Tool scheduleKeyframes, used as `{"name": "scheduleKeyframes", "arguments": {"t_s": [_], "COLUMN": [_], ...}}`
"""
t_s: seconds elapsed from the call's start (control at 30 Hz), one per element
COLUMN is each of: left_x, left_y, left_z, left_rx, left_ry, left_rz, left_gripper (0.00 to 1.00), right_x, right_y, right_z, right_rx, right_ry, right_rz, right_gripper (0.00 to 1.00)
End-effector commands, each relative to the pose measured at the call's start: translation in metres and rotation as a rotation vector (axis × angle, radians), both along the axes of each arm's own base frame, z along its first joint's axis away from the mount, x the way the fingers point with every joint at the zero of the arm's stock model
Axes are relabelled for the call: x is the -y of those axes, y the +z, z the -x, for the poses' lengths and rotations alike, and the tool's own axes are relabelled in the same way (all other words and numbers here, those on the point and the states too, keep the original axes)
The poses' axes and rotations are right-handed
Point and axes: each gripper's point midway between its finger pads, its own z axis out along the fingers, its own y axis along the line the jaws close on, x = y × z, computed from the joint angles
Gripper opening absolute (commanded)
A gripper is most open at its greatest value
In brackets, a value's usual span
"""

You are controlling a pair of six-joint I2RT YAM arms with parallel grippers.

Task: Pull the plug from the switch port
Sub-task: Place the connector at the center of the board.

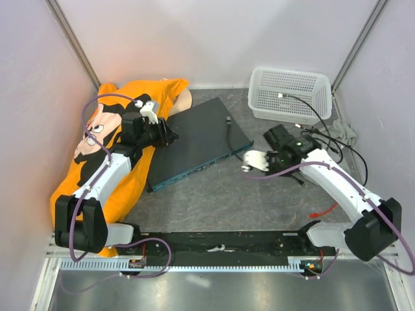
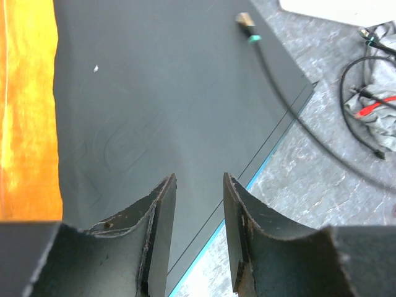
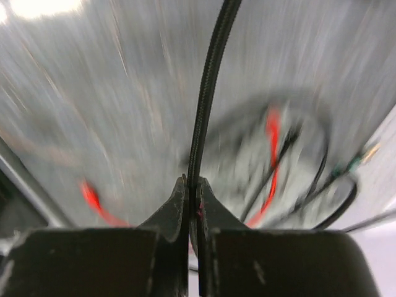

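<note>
Switch point(image 1: 194, 146), a flat dark blue-grey box, sits beneath the left gripper point(image 2: 199, 182), parted and empty. The right gripper point(image 3: 192, 182) pinches the black braided cable point(image 3: 207, 80). The plug is out.

My left gripper point(image 2: 199, 180) hangs over the dark top of the switch point(image 2: 154, 93), its fingers point(image 2: 158, 216) parted with that surface, its teal edge and the grey table showing between them. An orange cloth point(image 2: 28, 111) lies along the switch's left side. Toward the far right, a plug point(image 2: 247, 23) swings over the top, and its black cable point(image 2: 263, 68) runs over the teal edge to my right gripper, near tangled black and red leads point(image 2: 371, 99).
</note>
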Motion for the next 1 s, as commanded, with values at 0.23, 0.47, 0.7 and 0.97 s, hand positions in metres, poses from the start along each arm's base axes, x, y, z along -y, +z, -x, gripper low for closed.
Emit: {"name": "scheduleKeyframes", "arguments": {"t_s": [0.23, 0.47, 0.7, 0.97], "left_x": [0.016, 0.018, 0.025, 0.068], "left_y": [0.022, 0.021, 0.026, 0.075], "left_z": [-0.010, -0.010, -0.025, -0.060], "left_rx": [0.048, 0.051, 0.047, 0.195], "left_ry": [-0.030, -0.034, -0.077, -0.291], "left_rz": [0.100, 0.098, 0.092, 0.058], "left_gripper": [0.43, 0.43, 0.42, 0.43], "right_x": [0.154, 0.163, 0.033, -0.094], "right_y": [-0.019, -0.067, 0.070, 0.078], "right_z": [0.000, 0.036, -0.031, -0.101], "right_rx": [-0.051, -0.221, -0.125, -0.331], "right_ry": [-0.099, -0.136, -0.166, -0.421], "right_rz": [0.387, 0.438, -0.242, -0.767], "right_gripper": [0.01, 0.47, 0.98, 0.98]}}
